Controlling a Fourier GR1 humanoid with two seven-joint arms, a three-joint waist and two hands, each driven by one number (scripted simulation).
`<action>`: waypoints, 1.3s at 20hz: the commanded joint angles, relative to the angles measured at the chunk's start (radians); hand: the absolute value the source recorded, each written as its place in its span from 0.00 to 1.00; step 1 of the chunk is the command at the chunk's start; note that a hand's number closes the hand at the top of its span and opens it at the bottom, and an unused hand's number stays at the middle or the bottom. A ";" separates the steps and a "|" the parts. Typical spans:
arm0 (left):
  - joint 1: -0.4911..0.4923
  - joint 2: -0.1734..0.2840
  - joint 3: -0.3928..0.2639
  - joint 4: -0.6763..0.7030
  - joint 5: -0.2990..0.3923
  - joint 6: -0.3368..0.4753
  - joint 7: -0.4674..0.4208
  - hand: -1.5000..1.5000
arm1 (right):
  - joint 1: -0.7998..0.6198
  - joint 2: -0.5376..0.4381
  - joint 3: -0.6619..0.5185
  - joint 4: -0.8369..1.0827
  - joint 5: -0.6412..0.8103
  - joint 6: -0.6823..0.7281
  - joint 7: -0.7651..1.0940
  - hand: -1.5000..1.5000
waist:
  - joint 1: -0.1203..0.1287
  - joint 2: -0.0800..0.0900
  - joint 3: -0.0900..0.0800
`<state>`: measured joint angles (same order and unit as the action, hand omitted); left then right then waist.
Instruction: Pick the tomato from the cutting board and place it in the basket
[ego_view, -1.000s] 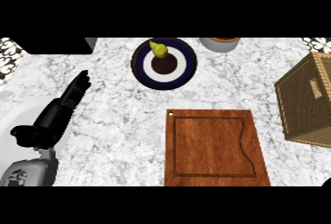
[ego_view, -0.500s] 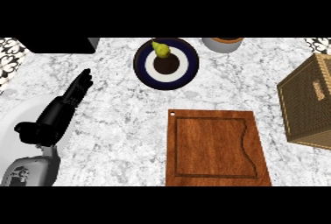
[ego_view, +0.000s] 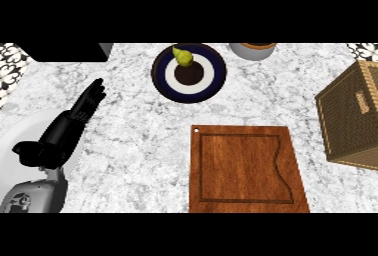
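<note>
Cutting board lies near centre on the marble counter, its wooden surface bare; tomato cannot be seen in this view. Wicker basket stands at the right edge, well apart from the board. Left hand rests at the left, fingers straight and pointing far, holding nothing. Right hand does not show. Dark blue plate sits far centre, carrying 1 yellow-green pear at its far side. Grey pot stands just right of the plate
</note>
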<state>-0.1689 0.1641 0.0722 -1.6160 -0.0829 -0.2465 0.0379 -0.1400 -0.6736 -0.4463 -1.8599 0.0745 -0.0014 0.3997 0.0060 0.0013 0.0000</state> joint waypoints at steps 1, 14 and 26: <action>-0.007 -0.005 0.003 -0.042 -0.002 0.017 0.062 0.50 | -0.061 -0.029 -0.026 0.221 -0.013 0.055 -0.131 1.00 | 0.002 0.000 0.001; -0.003 0.025 0.029 -0.058 0.030 -0.028 0.068 0.50 | -0.200 -0.014 -0.095 0.635 0.109 -0.122 -0.518 1.00 | 0.003 0.000 0.001; -0.009 -0.024 -0.003 0.052 -0.034 0.012 -0.034 0.50 | -0.336 -0.072 -0.083 0.871 0.040 -0.040 -0.665 0.00 | -0.003 0.000 0.000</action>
<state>-0.1601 0.1471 0.0733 -1.5996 -0.1026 -0.2419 0.0180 -0.4461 -0.7095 -0.5167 -1.0468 0.1485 -0.0915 -0.2138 0.0056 0.0012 0.0003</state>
